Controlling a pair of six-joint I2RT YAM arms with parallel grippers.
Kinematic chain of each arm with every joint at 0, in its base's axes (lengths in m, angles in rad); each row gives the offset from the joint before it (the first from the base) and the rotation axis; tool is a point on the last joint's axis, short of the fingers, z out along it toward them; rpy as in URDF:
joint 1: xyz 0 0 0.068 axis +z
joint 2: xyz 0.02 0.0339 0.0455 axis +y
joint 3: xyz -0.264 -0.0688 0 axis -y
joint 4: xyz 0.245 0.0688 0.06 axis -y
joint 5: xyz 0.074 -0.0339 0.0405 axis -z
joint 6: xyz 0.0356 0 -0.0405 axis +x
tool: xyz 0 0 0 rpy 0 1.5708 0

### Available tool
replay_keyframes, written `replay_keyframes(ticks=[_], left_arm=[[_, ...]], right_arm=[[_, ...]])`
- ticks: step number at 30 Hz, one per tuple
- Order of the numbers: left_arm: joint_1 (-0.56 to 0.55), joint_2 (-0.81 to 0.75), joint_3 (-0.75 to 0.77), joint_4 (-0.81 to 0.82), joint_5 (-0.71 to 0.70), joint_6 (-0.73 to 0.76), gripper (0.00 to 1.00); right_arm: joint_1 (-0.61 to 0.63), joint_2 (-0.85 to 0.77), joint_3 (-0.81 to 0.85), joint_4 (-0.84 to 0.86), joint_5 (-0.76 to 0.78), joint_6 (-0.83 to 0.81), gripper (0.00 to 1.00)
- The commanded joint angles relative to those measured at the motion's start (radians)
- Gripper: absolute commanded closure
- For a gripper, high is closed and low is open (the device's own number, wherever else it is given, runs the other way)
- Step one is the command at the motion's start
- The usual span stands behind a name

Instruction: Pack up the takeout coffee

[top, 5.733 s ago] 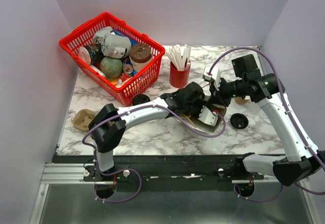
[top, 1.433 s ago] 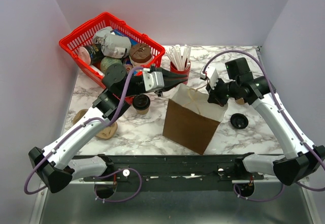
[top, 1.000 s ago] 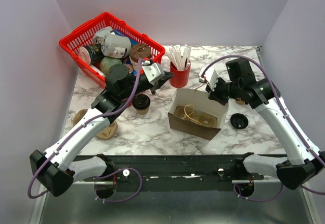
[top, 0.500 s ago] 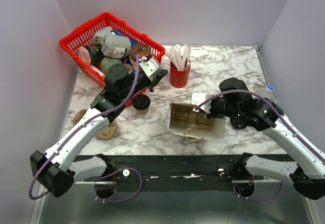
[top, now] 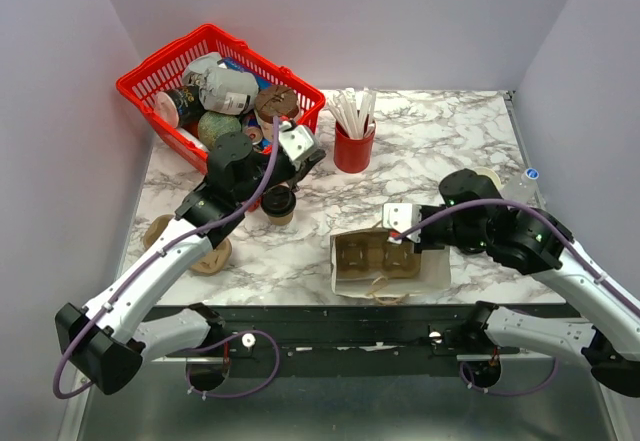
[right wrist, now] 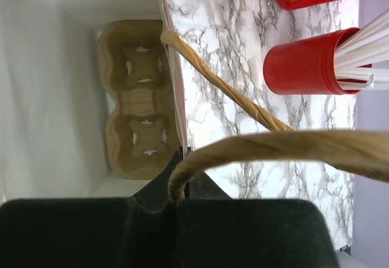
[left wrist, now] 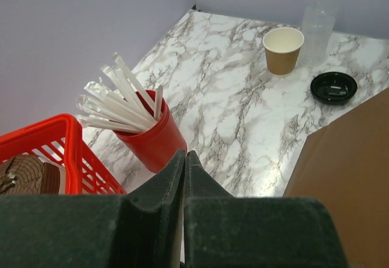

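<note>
The takeout coffee (top: 278,203), a small brown cup with a black lid, stands on the marble just in front of the red basket (top: 160,71). My left gripper (top: 303,151) is shut and empty, above and just behind the coffee; its closed tip (left wrist: 184,155) shows in the left wrist view. My right gripper (top: 398,229) is shut on the rim of the brown paper bag (top: 420,279), and the pinch (right wrist: 182,154) shows in the right wrist view. The bag's mouth is open, with a cardboard cup carrier (right wrist: 138,98) inside. The bag's twisted paper handle (right wrist: 243,104) loops over my fingers.
A red straw cup (top: 353,146) stands behind the bag. A lidless tan paper cup (left wrist: 282,49), a loose black lid (left wrist: 333,87) and a clear bottle (left wrist: 319,13) sit at the far right. Another cardboard carrier (top: 165,233) lies at the left edge. The basket holds several items.
The bag has tipped toward the front with its mouth open. My right gripper has drawn it nearer. My left gripper has risen and moved toward the coffee.
</note>
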Motion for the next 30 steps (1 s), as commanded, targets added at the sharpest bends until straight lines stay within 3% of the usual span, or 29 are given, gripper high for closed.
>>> replay_keyframes(ticks=[1,4,5,7,8,10,11,13,16,22,26,30], left_arm=[[0.005,-0.047,-0.019,-0.102,-0.008,0.097,0.85],[0.007,-0.046,0.012,-0.215,0.003,0.177,0.59],[0.007,-0.031,0.045,-0.301,0.008,0.242,0.46],[0.01,-0.011,0.078,-0.398,0.032,0.334,0.38],[0.01,0.011,0.111,-0.491,0.026,0.411,0.24],[0.011,0.04,0.15,-0.57,0.005,0.445,0.13],[0.014,0.078,0.197,-0.654,-0.005,0.453,0.02],[0.026,0.118,0.251,-0.754,0.015,0.52,0.01],[0.051,0.178,0.32,-0.869,0.055,0.603,0.02],[0.08,0.345,0.496,-1.087,-0.003,0.776,0.02],[0.128,0.564,0.731,-1.301,-0.019,0.781,0.02],[0.161,0.654,0.794,-1.359,-0.015,0.829,0.01]], right_arm=[[0.007,0.006,-0.004,-0.002,-0.021,0.062,0.99],[0.007,0.028,0.017,0.005,-0.01,0.139,0.99],[0.007,0.034,0.019,0.005,-0.001,0.154,0.99],[-0.016,0.032,0.014,0.006,0.002,0.157,0.99],[-0.03,0.032,0.014,0.012,-0.011,0.154,1.0],[-0.097,0.041,0.028,0.009,-0.039,0.159,0.99],[-0.131,0.048,0.037,0.0,-0.085,0.175,0.99],[-0.254,0.09,0.08,-0.023,-0.16,0.188,0.99],[-0.345,0.153,0.122,-0.072,-0.261,0.174,0.99],[-0.401,0.192,0.102,-0.072,-0.298,0.137,1.0],[-0.471,0.232,0.113,-0.071,-0.361,0.168,1.0],[-0.482,0.249,0.128,-0.063,-0.384,0.183,0.99]])
